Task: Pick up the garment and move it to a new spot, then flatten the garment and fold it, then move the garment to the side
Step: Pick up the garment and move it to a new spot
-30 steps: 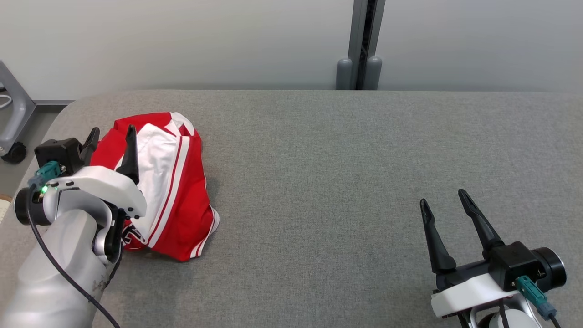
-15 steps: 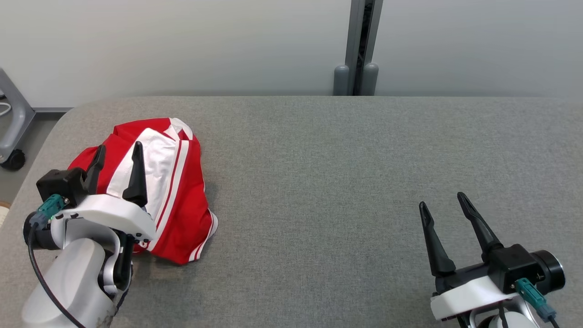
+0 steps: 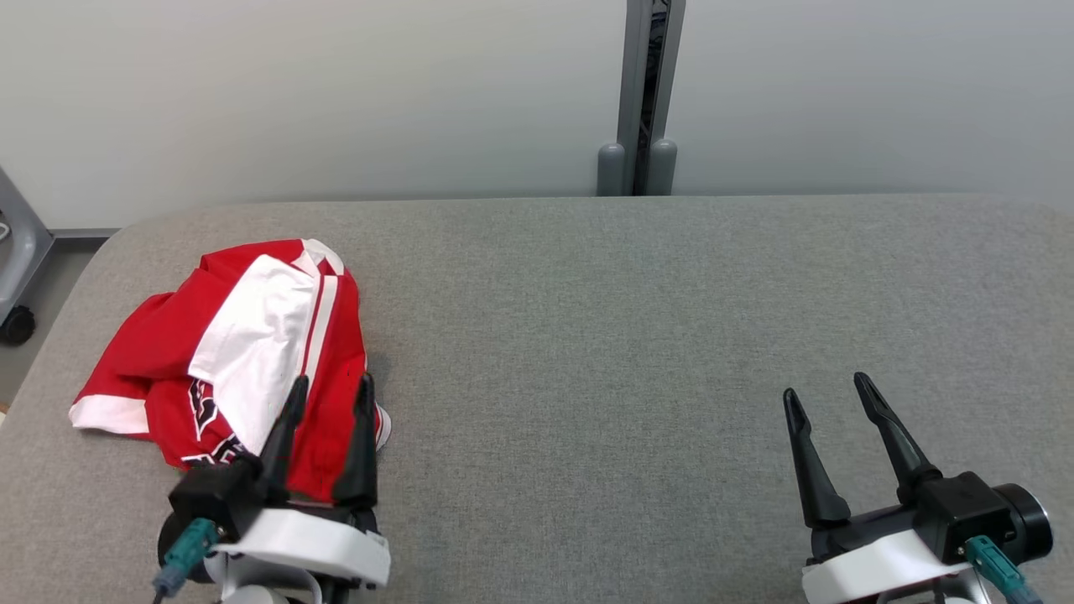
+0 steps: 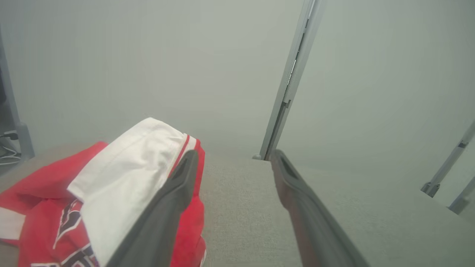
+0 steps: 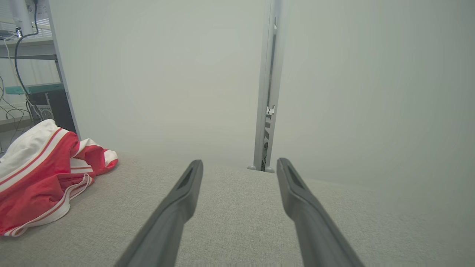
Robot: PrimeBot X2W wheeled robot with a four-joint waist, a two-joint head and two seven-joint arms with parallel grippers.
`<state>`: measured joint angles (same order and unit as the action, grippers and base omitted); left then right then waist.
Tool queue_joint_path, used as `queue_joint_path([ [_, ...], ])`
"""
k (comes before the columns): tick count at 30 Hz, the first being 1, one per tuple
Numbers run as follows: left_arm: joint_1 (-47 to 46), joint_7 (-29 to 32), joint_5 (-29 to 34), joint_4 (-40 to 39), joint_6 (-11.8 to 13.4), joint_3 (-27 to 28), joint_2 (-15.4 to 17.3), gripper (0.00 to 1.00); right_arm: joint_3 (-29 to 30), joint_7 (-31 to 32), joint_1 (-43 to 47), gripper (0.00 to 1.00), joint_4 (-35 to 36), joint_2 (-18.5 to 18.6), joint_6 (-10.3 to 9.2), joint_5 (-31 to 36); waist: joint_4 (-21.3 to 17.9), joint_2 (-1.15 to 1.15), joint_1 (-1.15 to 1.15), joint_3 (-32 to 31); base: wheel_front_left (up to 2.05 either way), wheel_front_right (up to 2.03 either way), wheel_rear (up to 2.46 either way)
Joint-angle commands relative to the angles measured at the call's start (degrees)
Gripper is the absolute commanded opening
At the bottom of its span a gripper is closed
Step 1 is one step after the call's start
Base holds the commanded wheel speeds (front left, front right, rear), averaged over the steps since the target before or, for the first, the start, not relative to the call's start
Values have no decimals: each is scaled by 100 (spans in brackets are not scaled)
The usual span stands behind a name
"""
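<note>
While both pincers are held wide apart with nothing gripped, the left gripper (image 3: 333,382) is seen over the near left part of the grey felt-topped table (image 3: 629,335) and is pointed across the near edge of the crumpled red-and-white garment (image 3: 252,335). The right gripper (image 3: 825,386) is poised over the table's near right part, well apart from the garment. The garment is heaped at the table's left end. The pick-up is judged the step in hand: a raised fold should be pinched deep, and the garment lifted clear of the table, lest a hem be dragged.
</note>
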<state>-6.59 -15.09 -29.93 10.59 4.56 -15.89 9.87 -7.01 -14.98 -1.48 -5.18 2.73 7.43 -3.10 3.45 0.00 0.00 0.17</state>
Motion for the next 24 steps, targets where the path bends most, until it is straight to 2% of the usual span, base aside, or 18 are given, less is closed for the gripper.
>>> queue_joint_path([
  [1, 109, -7, 134, -69, -100, 37, -64, 100, 20, -36, 61, 100, 22, 29, 12, -19, -35, 0, 0, -23, 0, 0, 0],
  [6, 500, -8, 657, -182, -406, 387, -468, 100, 66, -36, 120, 100, 60, 28, 12, -86, -178, 0, 0, -71, 0, 0, 0],
  [12, 596, -8, 993, -183, -671, 627, -643, 100, 160, -36, 158, 100, -4, 28, 12, -93, -249, 0, 0, -85, 0, 0, 0],
  [18, 558, -8, 1098, -110, -740, 759, -682, 100, 134, -36, 157, 100, 6, 28, 12, -108, -150, 0, 0, -108, 0, 0, 0],
  [24, 436, -7, 1077, 24, -562, 771, -685, 100, -39, -36, 182, 100, 65, 28, 12, -128, 306, 0, 0, -131, 0, 0, 0],
])
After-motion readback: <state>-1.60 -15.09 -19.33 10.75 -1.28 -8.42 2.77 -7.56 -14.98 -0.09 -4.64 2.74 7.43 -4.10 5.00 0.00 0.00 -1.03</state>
